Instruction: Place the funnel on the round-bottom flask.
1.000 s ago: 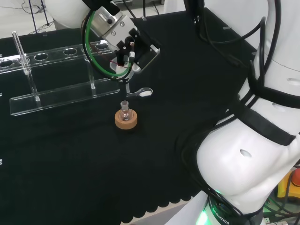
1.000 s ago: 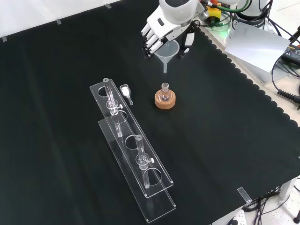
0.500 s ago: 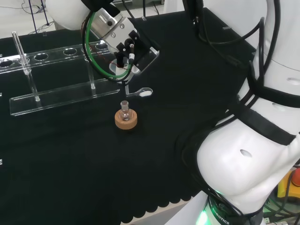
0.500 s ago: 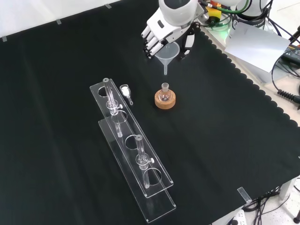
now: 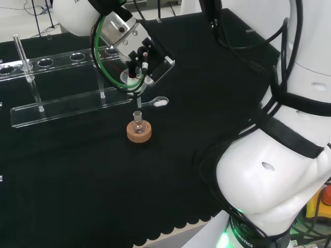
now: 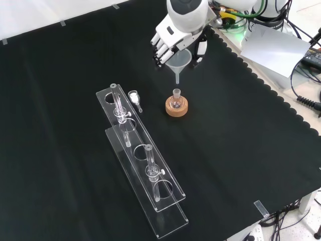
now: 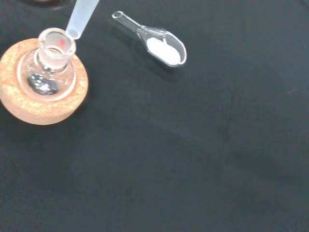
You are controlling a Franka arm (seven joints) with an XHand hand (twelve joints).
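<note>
Hand (image 6: 176,36): fingers curled round the funnel's cone, raised above the cloth.
Funnel (image 6: 179,61): clear, held upright, stem down; in the wrist view its tip sits just beside the flask's mouth.
Round-bottom flask (image 6: 176,100): small, upright on a cork ring (image 6: 176,108), below the hand.
Scoop (image 7: 161,44): clear, holds white powder, near the flask.
Test-tube rack (image 6: 143,165): clear, to the left in the front view.

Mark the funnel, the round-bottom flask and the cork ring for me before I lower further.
funnel (image 6: 179,61): front view, on its cone, below the hand.
round-bottom flask (image 7: 50,72): wrist view, on the glass bulb below the neck.
cork ring (image 5: 139,134): head view, on the front of the cork stand under the flask.
</note>
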